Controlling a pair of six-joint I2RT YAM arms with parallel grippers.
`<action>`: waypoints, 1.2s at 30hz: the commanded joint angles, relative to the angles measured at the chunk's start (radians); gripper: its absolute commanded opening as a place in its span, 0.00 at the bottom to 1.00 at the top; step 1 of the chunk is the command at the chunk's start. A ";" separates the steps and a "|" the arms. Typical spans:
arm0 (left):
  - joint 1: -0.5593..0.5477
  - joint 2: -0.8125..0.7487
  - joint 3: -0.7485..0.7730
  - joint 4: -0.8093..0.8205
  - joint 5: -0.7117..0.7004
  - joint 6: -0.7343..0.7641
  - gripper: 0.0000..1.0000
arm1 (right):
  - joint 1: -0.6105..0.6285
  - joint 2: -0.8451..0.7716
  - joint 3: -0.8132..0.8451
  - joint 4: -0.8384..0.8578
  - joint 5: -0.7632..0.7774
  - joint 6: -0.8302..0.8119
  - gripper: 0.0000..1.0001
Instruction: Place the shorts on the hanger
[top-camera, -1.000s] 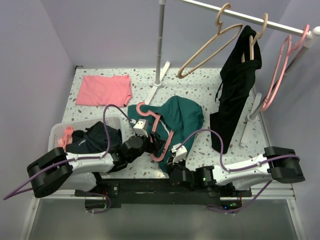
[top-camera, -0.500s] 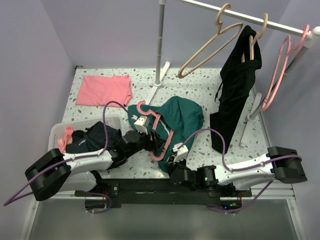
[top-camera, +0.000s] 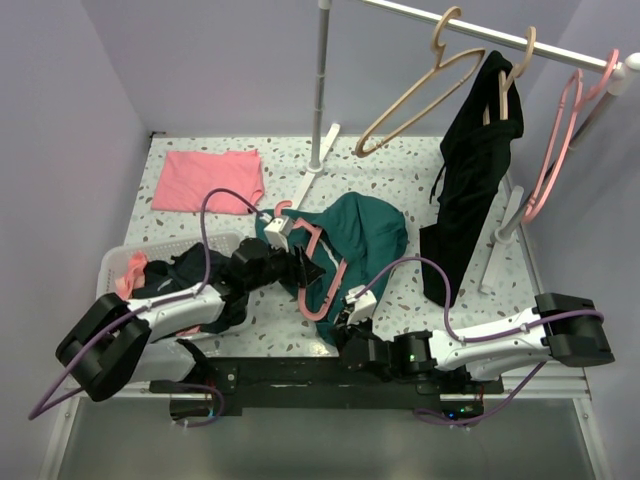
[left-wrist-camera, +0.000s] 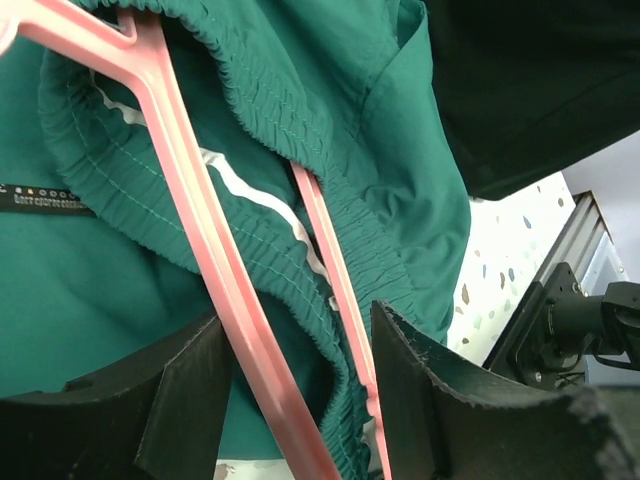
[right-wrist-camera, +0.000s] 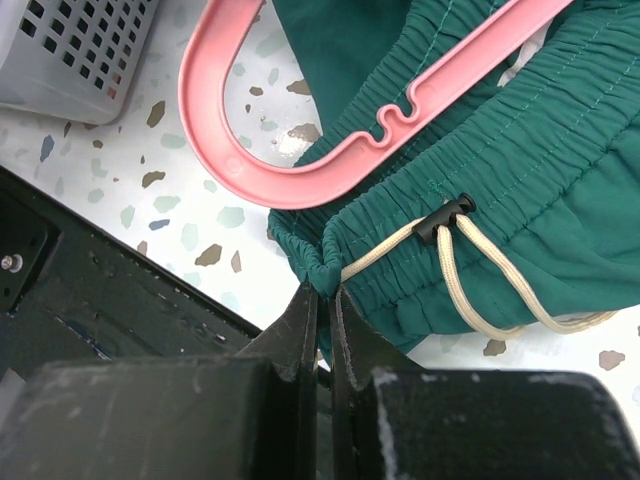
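Note:
The teal-green shorts lie crumpled on the speckled table. The salmon-pink hanger lies on them, hook pointing away. In the left wrist view, one hanger arm and the thinner bar run through the gathered waistband. My left gripper is open, its jaws standing either side of both bars and the waistband. My right gripper is shut on the waistband's edge fold, beside the cream drawstring and below the hanger's rounded corner.
A white basket with dark clothes stands at the near left. A flat pink cloth lies at the far left. The rack pole rises behind. Tan hangers, a black garment and another pink hanger hang on the rail.
My left arm has reached farther from its base, along the hanger toward the hook. The hanger's hook has shifted slightly. The right gripper has kept its hold in place.

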 joint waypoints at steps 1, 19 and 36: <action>0.055 0.047 0.068 0.053 0.126 0.018 0.57 | 0.003 -0.014 -0.004 -0.008 0.050 0.030 0.00; 0.060 0.081 0.057 0.180 0.157 -0.146 0.00 | 0.003 0.056 0.097 -0.051 0.038 -0.042 0.00; -0.001 -0.209 -0.004 0.014 -0.275 -0.327 0.00 | 0.005 0.124 0.254 -0.078 0.014 -0.149 0.00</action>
